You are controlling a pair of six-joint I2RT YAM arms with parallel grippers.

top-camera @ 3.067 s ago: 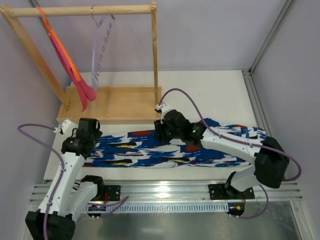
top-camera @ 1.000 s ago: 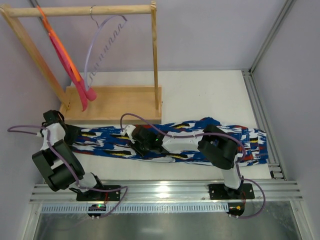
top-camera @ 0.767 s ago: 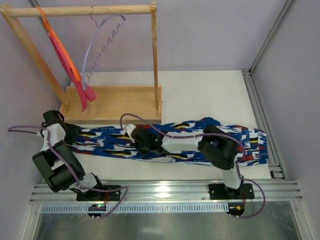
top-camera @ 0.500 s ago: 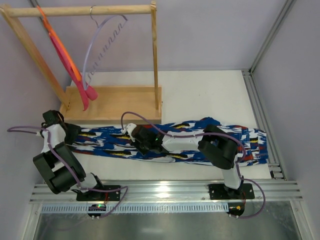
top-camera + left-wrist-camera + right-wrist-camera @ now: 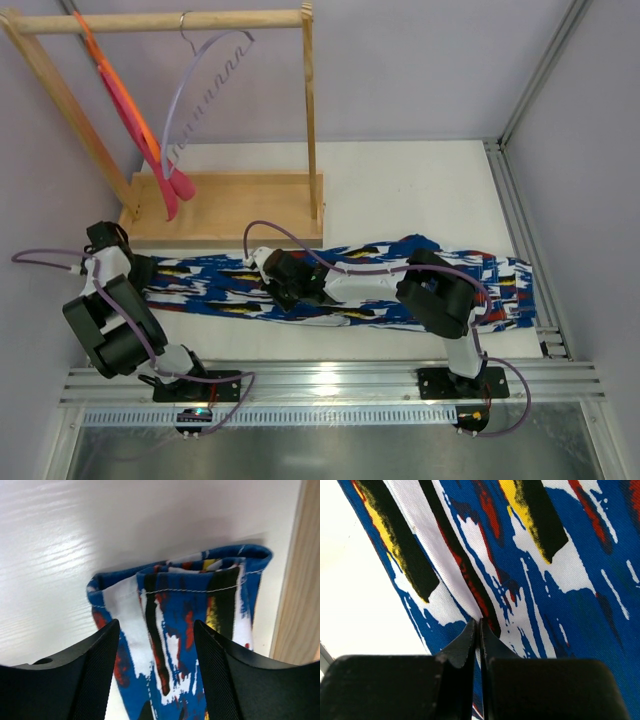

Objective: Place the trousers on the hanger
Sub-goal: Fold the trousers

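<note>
The table (image 5: pixel 420 190) is flat, white and smooth, with a faint grain and a soft glare in the left wrist view; pale lilac walls (image 5: pixel 420 70) close it in on three sides, a ribbed aluminium rail (image 5: pixel 330 380) runs along the near edge and a slim metal post (image 5: pixel 540 70) rises in the far right corner.

At the far left stands a plain wooden rack (image 5: pixel 230 205), a flat tray base under a round top bar; from that bar the hanger (image 5: pixel 195 95) hangs by its metal hook, thin, pale and curved, its arm notched like a comb; beside it, to the left, is the orange hanger (image 5: pixel 115 85) with a pink-red cloth (image 5: pixel 170 190) drooping to the base.

The trousers (image 5: pixel 210 285) lie stretched flat across the table in front of the rack, left to right; soft woven cloth, splashed blue, white, red, black and a little yellow, with a stitched hem at the left end.

My left gripper (image 5: pixel 156 680) stands open, its black ribbed fingers (image 5: pixel 95 675) either side of that hemmed end (image 5: pixel 190 620), holding nothing.

My right gripper (image 5: pixel 480 625) is closed, tips together and pressed into the trousers (image 5: pixel 560 580) near their middle; a crease runs up to the tips, but I cannot tell whether cloth is pinched between them.
</note>
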